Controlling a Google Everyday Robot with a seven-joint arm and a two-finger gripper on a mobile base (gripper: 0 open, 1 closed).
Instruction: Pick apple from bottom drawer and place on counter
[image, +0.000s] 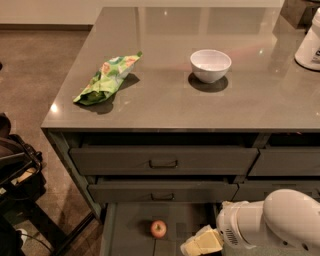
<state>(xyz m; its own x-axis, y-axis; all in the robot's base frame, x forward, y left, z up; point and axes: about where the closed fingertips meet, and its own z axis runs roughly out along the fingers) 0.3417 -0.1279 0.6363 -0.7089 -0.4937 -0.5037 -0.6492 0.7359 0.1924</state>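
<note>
The small red-orange apple (158, 229) lies on the bare floor of the open bottom drawer (132, 225), below the two handled drawers. My gripper (201, 243) reaches in from the lower right on a white arm; its pale yellowish fingers hang low over the drawer, a short way to the right of the apple and apart from it. The glossy grey-brown counter (165, 95) spreads above the drawers.
A white bowl (210, 65) stands mid-counter. A green snack bag (107, 78) lies at the counter's left. A white container (309, 44) stands at the far right edge. Dark gear (15, 170) sits on the floor to the left of the cabinet.
</note>
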